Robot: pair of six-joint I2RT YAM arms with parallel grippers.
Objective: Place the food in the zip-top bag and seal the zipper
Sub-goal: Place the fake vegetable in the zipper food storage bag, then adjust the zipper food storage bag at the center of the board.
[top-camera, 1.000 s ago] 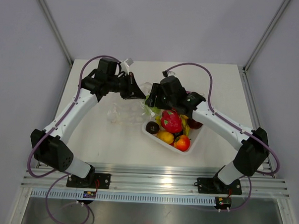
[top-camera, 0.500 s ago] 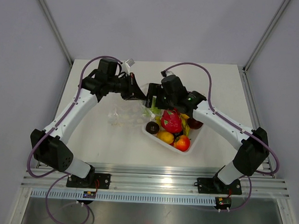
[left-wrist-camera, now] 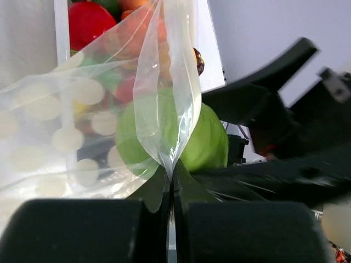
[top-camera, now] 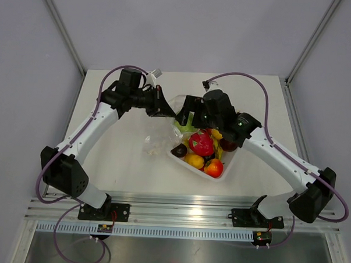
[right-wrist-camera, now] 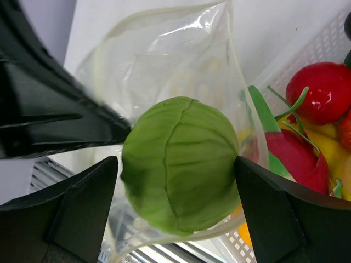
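- Jaws of left gripper [left-wrist-camera: 171, 186] clamp tight on zip-top bag [left-wrist-camera: 164, 82] edge.
- Right gripper [right-wrist-camera: 176, 192] clasps green cabbage [right-wrist-camera: 181, 159] at bag's mouth; white tray [top-camera: 231, 164] at four o'clock.

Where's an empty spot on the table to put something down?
Bare table lies near the front, between the left arm and the white tray, and again between the tray and the right arm. The middle is crowded: left gripper, right gripper, bag and green food meet there.
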